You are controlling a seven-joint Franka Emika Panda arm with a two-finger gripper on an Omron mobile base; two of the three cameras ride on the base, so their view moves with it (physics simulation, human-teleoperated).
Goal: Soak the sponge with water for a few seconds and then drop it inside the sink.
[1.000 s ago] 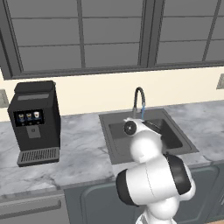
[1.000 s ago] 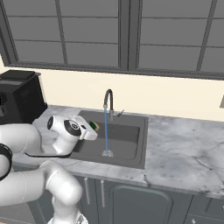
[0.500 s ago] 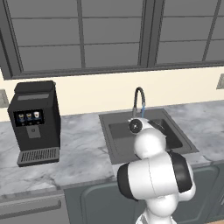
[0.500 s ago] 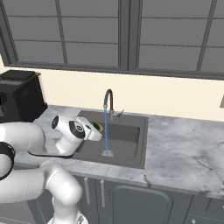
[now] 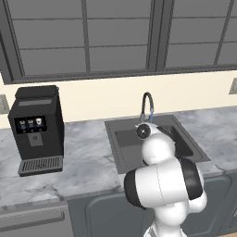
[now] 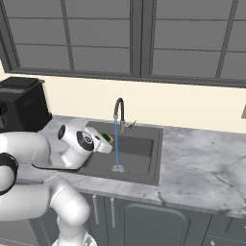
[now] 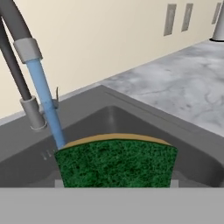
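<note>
Pinching the small green-topped yellow sponge (image 7: 117, 162), the white arm's 2-finger gripper (image 6: 106, 142) held it over the dark grey recessed sink (image 6: 149, 162), beside the thin blue water stream (image 6: 116, 144) (edge touching), amid grey marble counter (image 6: 202, 163) under dark windows (image 6: 144, 38).

base views: behind arm, both facing sink (image 5: 121, 148) | hand view: close above basin

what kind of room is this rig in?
A kitchen, a rendered one by the look of it. A sink is set into a marble counter with the faucet running, a black coffee machine stands on the counter, and windows run along the wall above.
</note>
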